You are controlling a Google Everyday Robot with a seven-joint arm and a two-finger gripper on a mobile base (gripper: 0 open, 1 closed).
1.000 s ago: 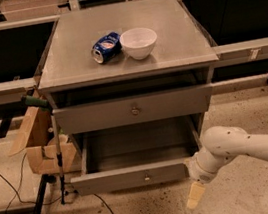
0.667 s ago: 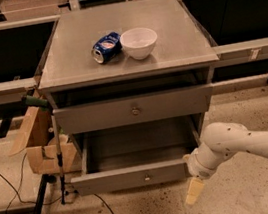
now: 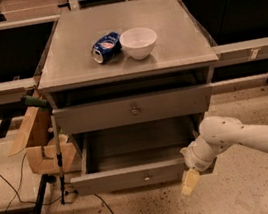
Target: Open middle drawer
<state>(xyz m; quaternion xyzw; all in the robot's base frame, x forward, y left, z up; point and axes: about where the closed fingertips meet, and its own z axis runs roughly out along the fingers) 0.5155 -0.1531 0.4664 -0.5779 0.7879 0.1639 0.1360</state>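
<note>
The middle drawer (image 3: pixel 130 177) is pulled out of the grey cabinet, so its shallow grey tray (image 3: pixel 137 144) shows, and its small round knob (image 3: pixel 146 178) sits at the centre of the front. Above it a taller drawer front (image 3: pixel 133 110) with its own knob is closed. My gripper (image 3: pixel 191 181) hangs at the end of the white arm (image 3: pixel 245 139), which reaches in from the right. It is just off the right front corner of the open drawer, with a tan fingertip pointing down at the floor. It holds nothing that I can see.
A blue can (image 3: pixel 106 47) lies on its side next to a white bowl (image 3: pixel 139 42) on the cabinet top (image 3: pixel 175 47). A cardboard box (image 3: pixel 42 143) and a green-handled rod (image 3: pixel 53 142) stand left of the cabinet. Cables (image 3: pixel 17 198) run across the floor at the left.
My gripper and forearm have risen a little beside the drawer's right front corner. The drawer, can and bowl have not moved.
</note>
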